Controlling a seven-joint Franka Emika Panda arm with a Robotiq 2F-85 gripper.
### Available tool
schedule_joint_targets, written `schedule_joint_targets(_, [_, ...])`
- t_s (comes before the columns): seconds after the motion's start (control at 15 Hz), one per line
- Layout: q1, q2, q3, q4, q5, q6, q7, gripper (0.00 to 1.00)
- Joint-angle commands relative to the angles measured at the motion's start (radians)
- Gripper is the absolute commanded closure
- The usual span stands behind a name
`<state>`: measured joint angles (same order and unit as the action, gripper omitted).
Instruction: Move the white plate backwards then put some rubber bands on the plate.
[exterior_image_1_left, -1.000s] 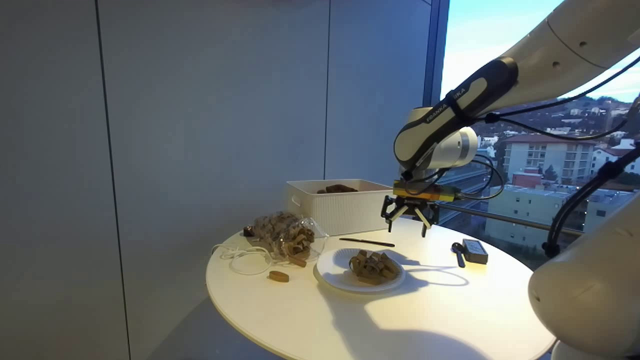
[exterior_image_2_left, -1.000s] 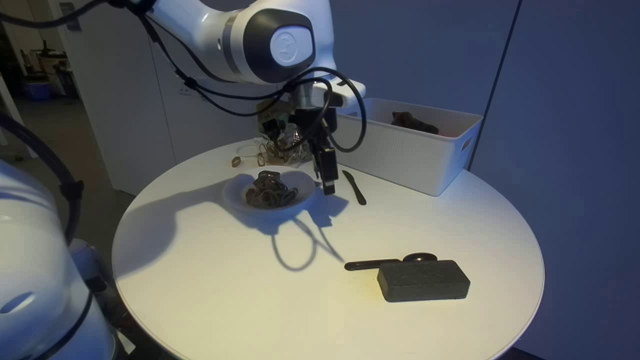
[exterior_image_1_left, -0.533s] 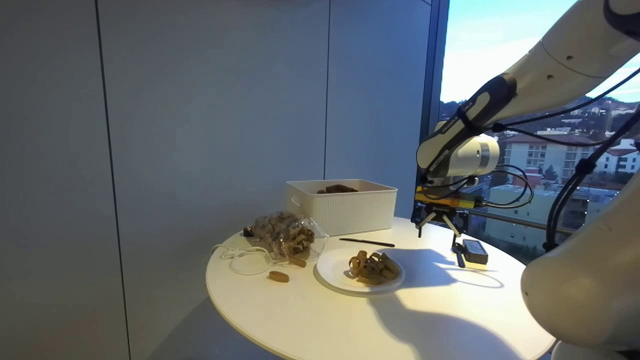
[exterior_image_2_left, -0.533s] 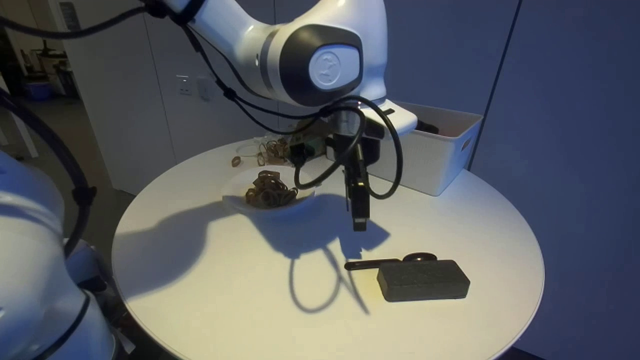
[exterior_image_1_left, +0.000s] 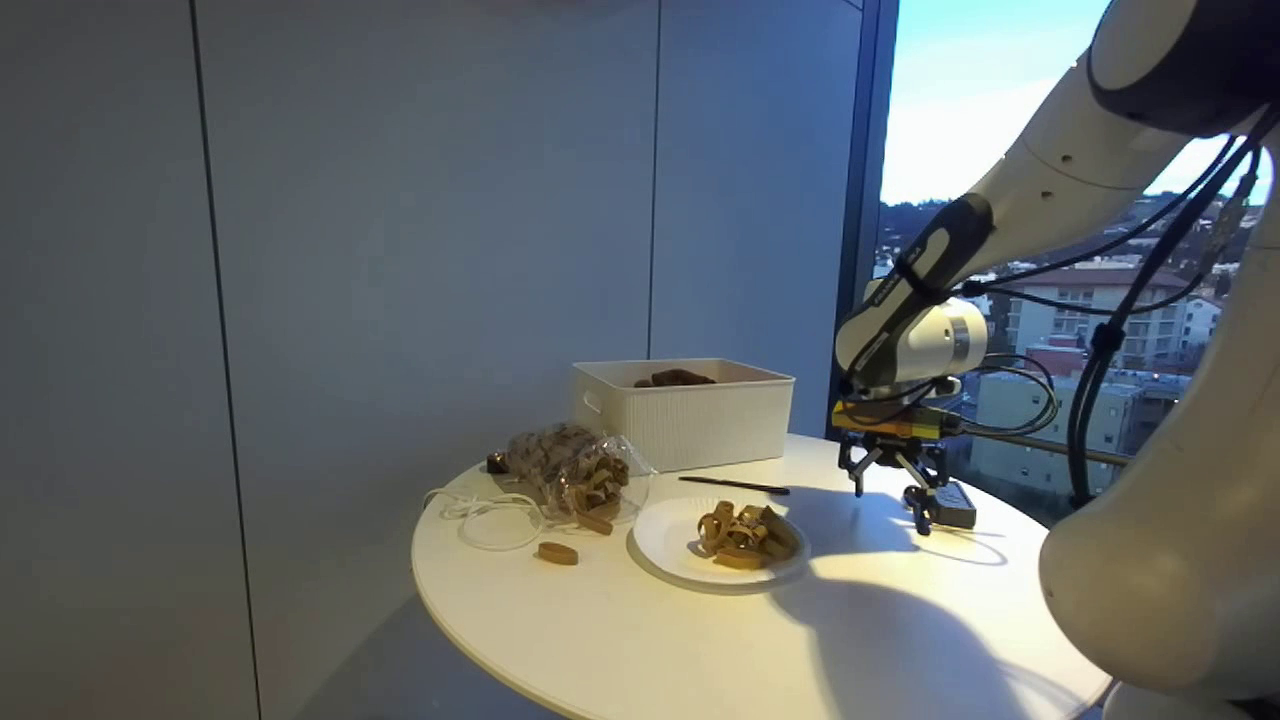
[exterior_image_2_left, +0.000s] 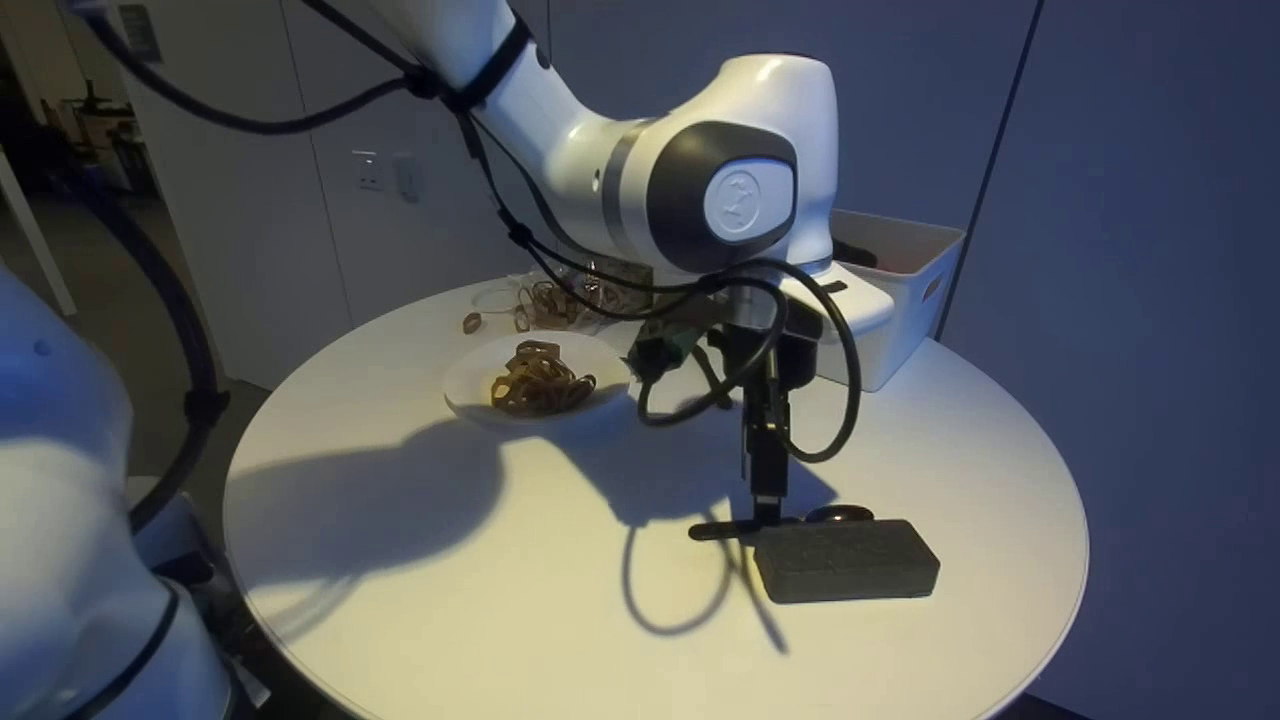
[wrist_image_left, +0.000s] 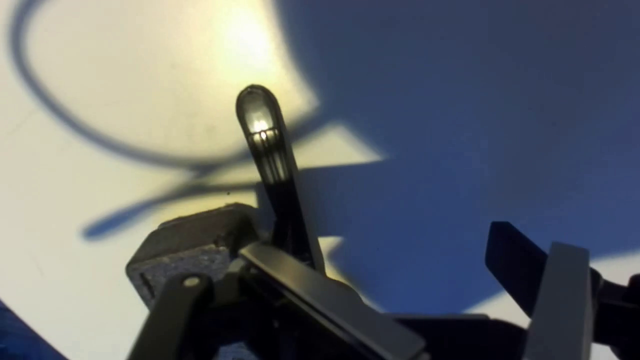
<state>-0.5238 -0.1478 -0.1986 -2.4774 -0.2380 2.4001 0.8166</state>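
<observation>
Rubber bands (exterior_image_1_left: 748, 537) r piled on white plate (exterior_image_1_left: 667, 540), in frm worktop (exterior_image_1_left: 600, 625) edge. Hand (exterior_image_1_left: 890, 508) is spread wide right by spoon (wrist_image_left: 274, 162), w/ dark block (exterior_image_2_left: 848, 562) beside it.

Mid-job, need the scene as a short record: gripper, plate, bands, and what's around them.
Gripper: open, holding nothing, by the black spoon; contact unclear
White plate: on the table
Rubber bands: heaped on the plate
Loose band: on the table, near a clear bag holding more
Black spoon: beside the dark block
Thin dark utensil: between plate and white box
White box: something brown inside
</observation>
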Motion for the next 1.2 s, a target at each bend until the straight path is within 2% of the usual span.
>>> schedule_joint_targets(0.0, [0.023,0.088,-0.046,0.075,-0.071,-0.014,0.104,0.0])
schedule_joint_targets(0.2, [0.038,0.129,-0.087,0.104,-0.075,-0.014,0.117,0.0])
schedule_joint_targets(0.27, [0.05,0.136,-0.101,0.104,-0.014,-0.007,0.049,0.12])
schedule_joint_targets(0.33, [0.059,0.14,-0.11,0.106,0.019,-0.004,0.021,0.19])
schedule_joint_targets(0.4, [0.07,0.142,-0.119,0.107,0.08,-0.004,-0.032,0.34])
schedule_joint_targets(0.53, [0.087,0.142,-0.133,0.11,0.213,-0.012,-0.146,0.5])
schedule_joint_targets(0.73, [0.097,0.149,-0.148,0.124,0.352,-0.04,-0.279,0.73])
schedule_joint_targets(0.93, [0.102,0.15,-0.151,0.13,0.392,-0.056,-0.332,0.93])
schedule_joint_targets(1.13, [0.114,0.125,-0.143,0.108,0.319,-0.019,-0.316,1.0])
